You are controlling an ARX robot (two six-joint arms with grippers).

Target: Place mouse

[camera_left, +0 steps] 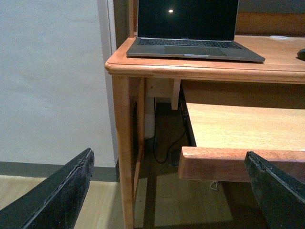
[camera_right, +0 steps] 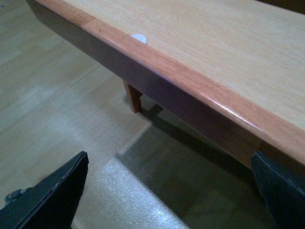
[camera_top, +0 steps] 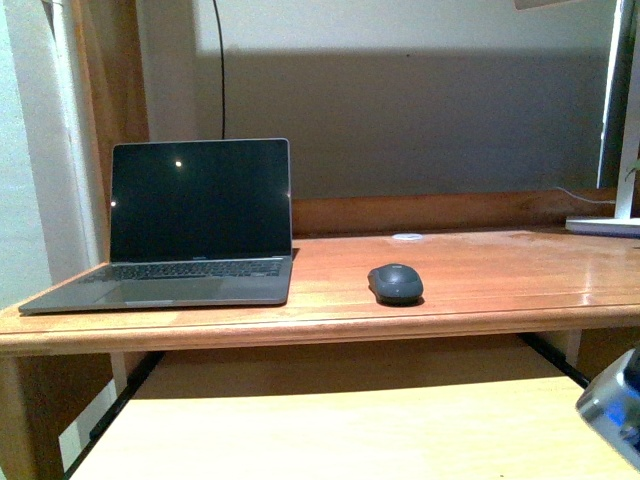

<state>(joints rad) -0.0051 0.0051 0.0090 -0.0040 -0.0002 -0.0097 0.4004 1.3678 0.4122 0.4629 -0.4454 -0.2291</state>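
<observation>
Wooden desk (camera_top: 500, 270) | mouse (camera_top: 396, 283) on top, at 3 o'clock of laptop (camera_top: 200, 215) (lid up, screen dark) | left gripper (camera_left: 167, 153) wide, empty | right gripper (camera_right: 169, 155) wide, empty

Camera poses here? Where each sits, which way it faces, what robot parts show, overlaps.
Front: on the body between the arms, facing the desk; laptop left, mouse centre, pull-out tray below; a bit of right arm lower right.
Left wrist: low, off the desk's left front corner, facing desk leg, laptop and tray front; open left tool frames it.
Right wrist: just off the tray's front edge, tilted down at the floor; open right tool frames it.
Shared: tray in all three; laptop in front and left wrist.
</observation>
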